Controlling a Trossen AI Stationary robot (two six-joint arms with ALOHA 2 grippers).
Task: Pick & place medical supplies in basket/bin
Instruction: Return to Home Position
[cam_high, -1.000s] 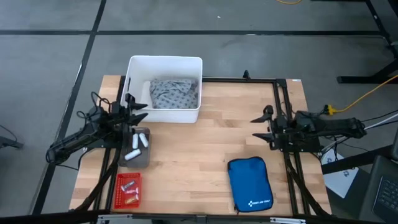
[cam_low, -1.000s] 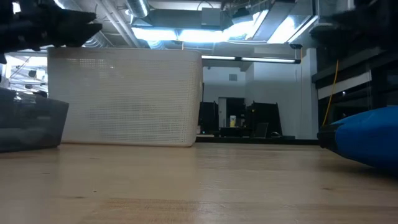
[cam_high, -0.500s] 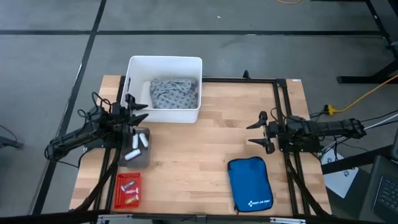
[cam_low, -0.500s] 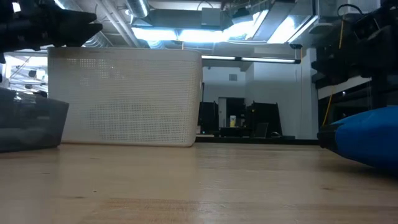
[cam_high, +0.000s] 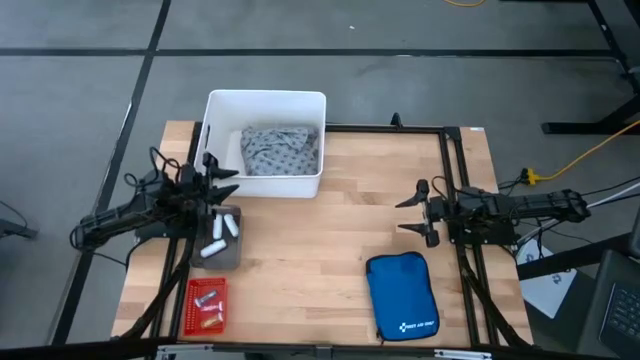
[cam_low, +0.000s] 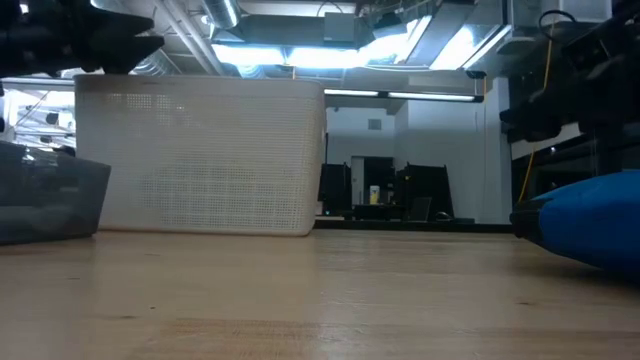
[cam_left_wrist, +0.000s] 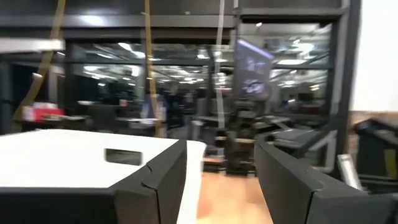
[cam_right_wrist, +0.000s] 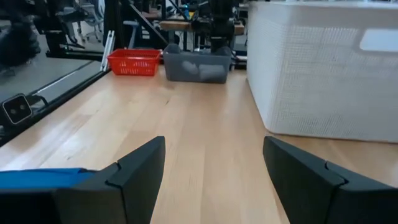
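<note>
The red mesh basket (cam_high: 207, 305) sits at the table's near left corner with a few small vials and rolls (cam_high: 208, 298) lying in it. Three white rolls (cam_high: 218, 236) lie in a grey tray (cam_high: 224, 252). The grey-blue dotted garment (cam_high: 280, 150) lies bunched inside the white tub (cam_high: 265, 100). My left gripper (cam_high: 228, 178) hovers open above the table's left side, between tub and tray. My right gripper (cam_high: 402, 216) hovers open at the table's right, just beyond the blue pouch (cam_high: 402, 297).
The right wrist view looks across bare wood toward the white tub (cam_right_wrist: 323, 68), the grey tray (cam_right_wrist: 196, 67) and the red basket (cam_right_wrist: 134, 62). The left wrist view shows the tub's rim (cam_left_wrist: 74, 162). Black frame rails run along the left, right and far edges.
My right gripper has moved a little toward the table's left edge and turned slightly, staying open. Nothing on the table has shifted.
</note>
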